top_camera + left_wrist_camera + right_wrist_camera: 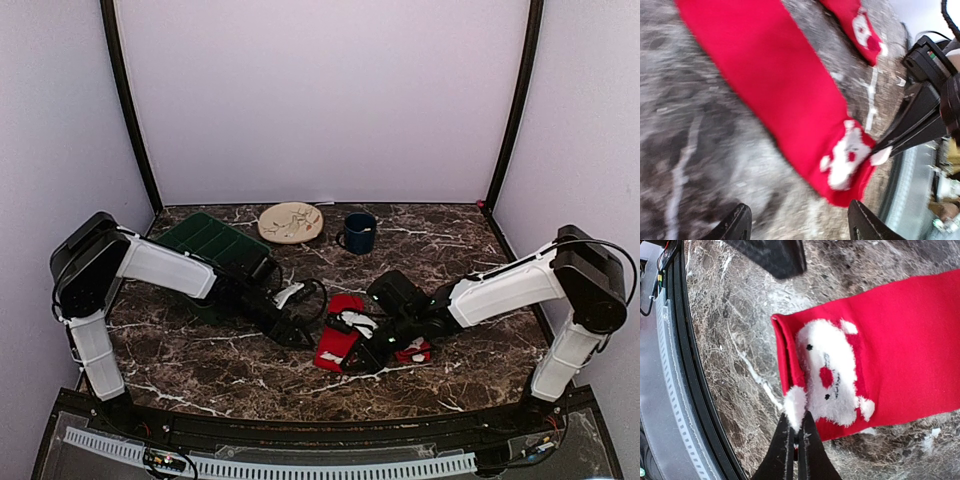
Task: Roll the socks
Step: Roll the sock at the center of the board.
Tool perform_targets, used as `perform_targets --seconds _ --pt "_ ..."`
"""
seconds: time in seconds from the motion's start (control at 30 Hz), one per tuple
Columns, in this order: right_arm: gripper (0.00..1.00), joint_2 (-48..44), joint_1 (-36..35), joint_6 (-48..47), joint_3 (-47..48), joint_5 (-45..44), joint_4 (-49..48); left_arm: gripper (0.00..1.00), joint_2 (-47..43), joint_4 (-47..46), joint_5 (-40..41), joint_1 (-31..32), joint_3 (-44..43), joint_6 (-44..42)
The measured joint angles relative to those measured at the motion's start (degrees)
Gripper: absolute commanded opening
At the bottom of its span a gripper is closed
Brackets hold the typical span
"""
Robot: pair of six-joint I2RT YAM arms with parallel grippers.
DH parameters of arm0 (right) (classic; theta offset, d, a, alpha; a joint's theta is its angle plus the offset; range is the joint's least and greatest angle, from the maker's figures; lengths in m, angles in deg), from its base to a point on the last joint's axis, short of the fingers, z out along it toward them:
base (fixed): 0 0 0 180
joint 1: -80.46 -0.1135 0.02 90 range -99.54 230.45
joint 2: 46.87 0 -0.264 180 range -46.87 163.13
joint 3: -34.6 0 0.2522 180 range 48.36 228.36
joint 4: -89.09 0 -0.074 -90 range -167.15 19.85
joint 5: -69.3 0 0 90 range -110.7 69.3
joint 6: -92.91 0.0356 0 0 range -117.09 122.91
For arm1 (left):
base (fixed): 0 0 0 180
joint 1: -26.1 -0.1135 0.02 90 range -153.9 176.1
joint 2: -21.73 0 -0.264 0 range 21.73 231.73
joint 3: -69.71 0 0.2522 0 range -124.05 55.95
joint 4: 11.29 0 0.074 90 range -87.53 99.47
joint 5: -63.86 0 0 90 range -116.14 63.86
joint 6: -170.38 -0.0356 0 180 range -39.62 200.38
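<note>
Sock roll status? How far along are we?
Done: nothing rolled. One small bright red fabric sock lies flat on the dark marble table, its twin apart beside it. In hand: the right gripper pinches the first one's white-patterned end; the left gripper hangs open near it. Left: all the rolling.

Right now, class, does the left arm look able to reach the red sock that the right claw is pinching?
Probably yes: the left claw stands open just beside the sock, nothing between them; the right claw grips only its patterned end.
</note>
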Motion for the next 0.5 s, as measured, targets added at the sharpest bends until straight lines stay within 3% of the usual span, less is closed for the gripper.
perform_targets --seconds 0.37,0.5 --pt "0.00 4.22 4.66 2.62 2.23 8.13 2.62 0.69 -12.02 -6.43 16.13 0.17 11.21 1.20" --pt "0.00 4.85 5.77 3.98 3.34 11.61 3.76 0.68 -17.84 -9.51 23.08 3.69 13.77 -1.68"
